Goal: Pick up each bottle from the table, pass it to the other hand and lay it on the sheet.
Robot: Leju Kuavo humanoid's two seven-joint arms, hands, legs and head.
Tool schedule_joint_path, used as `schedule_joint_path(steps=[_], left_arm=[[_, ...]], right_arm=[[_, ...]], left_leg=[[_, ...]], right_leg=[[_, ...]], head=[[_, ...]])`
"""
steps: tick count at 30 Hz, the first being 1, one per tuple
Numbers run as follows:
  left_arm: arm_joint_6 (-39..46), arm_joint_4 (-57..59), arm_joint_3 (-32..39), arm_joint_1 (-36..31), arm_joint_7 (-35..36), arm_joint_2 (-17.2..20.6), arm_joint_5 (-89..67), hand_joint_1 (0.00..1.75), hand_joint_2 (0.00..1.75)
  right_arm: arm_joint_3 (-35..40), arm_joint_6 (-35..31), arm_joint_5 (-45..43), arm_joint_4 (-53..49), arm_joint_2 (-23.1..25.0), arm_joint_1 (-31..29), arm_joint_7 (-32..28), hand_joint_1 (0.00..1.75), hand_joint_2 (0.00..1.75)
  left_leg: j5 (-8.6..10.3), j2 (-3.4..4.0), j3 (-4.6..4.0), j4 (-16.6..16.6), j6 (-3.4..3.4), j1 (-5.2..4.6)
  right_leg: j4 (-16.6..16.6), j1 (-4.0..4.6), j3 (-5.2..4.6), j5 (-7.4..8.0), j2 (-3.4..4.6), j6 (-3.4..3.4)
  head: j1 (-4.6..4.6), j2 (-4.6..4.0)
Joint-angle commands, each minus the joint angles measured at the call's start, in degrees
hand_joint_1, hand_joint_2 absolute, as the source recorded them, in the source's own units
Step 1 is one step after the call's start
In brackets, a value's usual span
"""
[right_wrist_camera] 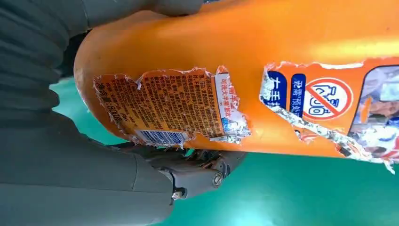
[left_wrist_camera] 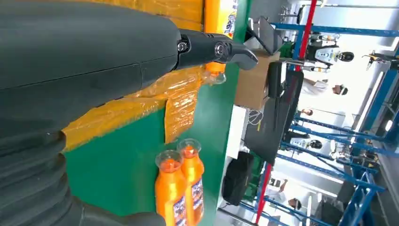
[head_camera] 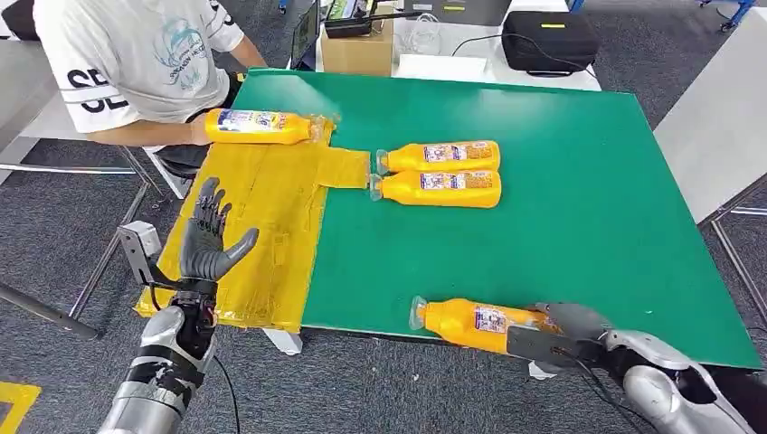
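An orange bottle [head_camera: 475, 324] lies on the green table [head_camera: 579, 217] near its front edge, and my right hand [head_camera: 556, 339] grips its base end; the right wrist view shows its torn label [right_wrist_camera: 164, 110] close up. Two more orange bottles [head_camera: 441, 156] [head_camera: 439, 188] lie side by side at mid table, caps toward the yellow sheet [head_camera: 262, 226]. A fourth bottle [head_camera: 262, 127] lies at the sheet's far edge, with a person's hand on it. My left hand [head_camera: 206, 240] hovers open over the sheet's near left part, fingers spread [left_wrist_camera: 214, 49].
A person in a white shirt [head_camera: 136, 54] sits at the far left corner. A cardboard box [head_camera: 357, 50], a black bag [head_camera: 550, 41] and cables stand on the white table behind. The green table's front edge runs right under the gripped bottle.
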Motion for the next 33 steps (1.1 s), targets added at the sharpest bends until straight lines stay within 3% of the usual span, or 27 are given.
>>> schedule_joint_path(steps=[1, 3, 7, 9, 14, 17, 20, 25, 33], left_arm=[[0.1, 4.1, -0.1, -1.5, -0.1, 0.2, 0.3, 0.0, 1.75], [0.6, 3.4, 0.1, -1.0, -0.1, 0.2, 0.2, 0.0, 1.75], [4.0, -0.4, 0.1, 0.8, 0.7, 0.5, -1.6, 0.0, 1.75], [4.9, -1.2, -0.3, 1.1, 1.2, 0.7, -2.4, 0.0, 1.75], [8.1, -2.3, -3.1, 0.5, 3.6, -0.3, -4.5, 0.0, 1.75], [8.7, -2.0, -3.6, 0.1, 3.8, -0.7, -4.5, 0.0, 1.75], [9.2, -0.2, -7.8, -1.9, 4.5, -1.2, -5.5, 0.0, 1.75], [7.4, 2.3, -14.0, -5.2, 6.2, -3.5, -2.8, 0.0, 1.75], [5.0, 1.4, -18.9, -5.8, 7.5, -3.4, 1.0, 0.0, 1.75]], right_arm=[[10.6, -1.8, -3.0, 9.1, 1.3, -12.0, -0.5, 1.75, 1.75], [8.5, -5.2, -5.9, 9.3, 3.3, -10.6, -0.7, 1.75, 1.75], [0.9, -16.8, -7.9, 11.0, 16.0, -5.9, -2.7, 1.75, 1.75], [0.5, -19.2, -6.7, 11.2, 17.7, -5.5, -3.1, 1.75, 1.75], [-8.0, -31.7, -7.2, 11.9, 32.2, -1.5, -11.5, 1.75, 1.75], [-7.5, -32.1, -6.7, 12.3, 33.2, -1.9, -11.5, 1.75, 1.75], [-10.1, -36.8, -8.7, 14.2, 38.4, -1.7, -16.5, 1.75, 1.75], [-8.0, -41.2, -11.1, 22.1, 43.5, -5.4, -22.7, 1.75, 1.75], [-5.9, -41.9, -13.0, 29.1, 44.5, -8.6, -26.2, 1.75, 1.75]], left_leg=[[-0.15, 0.29, 0.39, 0.0, -0.08, 0.03], [-0.05, 0.14, 0.18, 0.0, -0.05, 0.02], [-0.15, 0.32, 0.49, -0.1, -0.1, 0.11], [-0.08, 0.28, 0.21, -0.1, -0.08, 0.12], [-0.11, 0.26, 0.32, -0.1, -0.13, 0.17], [-0.14, 0.33, 0.3, -0.1, -0.13, 0.17], [-0.07, 0.15, 0.17, 0.0, -0.09, 0.14], [-0.11, 0.12, 0.28, 0.0, -0.11, 0.13], [-0.08, 0.18, 0.2, 0.0, -0.1, 0.09]], right_leg=[[-0.1, 0.05, 0.31, -0.07, 0.22, -0.12], [-0.1, 0.04, 0.14, -0.01, 0.11, -0.07], [-0.2, 0.14, 0.42, -0.04, 0.27, -0.14], [-0.1, 0.14, 0.18, 0.02, 0.24, -0.1], [-0.1, 0.18, 0.23, -0.07, 0.18, -0.16], [0.0, 0.18, 0.19, -0.1, 0.23, -0.17], [0.0, 0.14, 0.09, -0.11, 0.07, -0.13], [0.0, 0.12, 0.2, -0.16, 0.03, -0.17], [0.0, 0.1, 0.13, -0.1, 0.1, -0.13]], head=[[0.02, 0.02], [0.02, 0.02], [0.04, 0.02], [0.02, 0.02], [0.04, 0.02], [0.0, 0.02], [0.02, 0.02], [0.04, 0.02], [0.04, 0.02]])
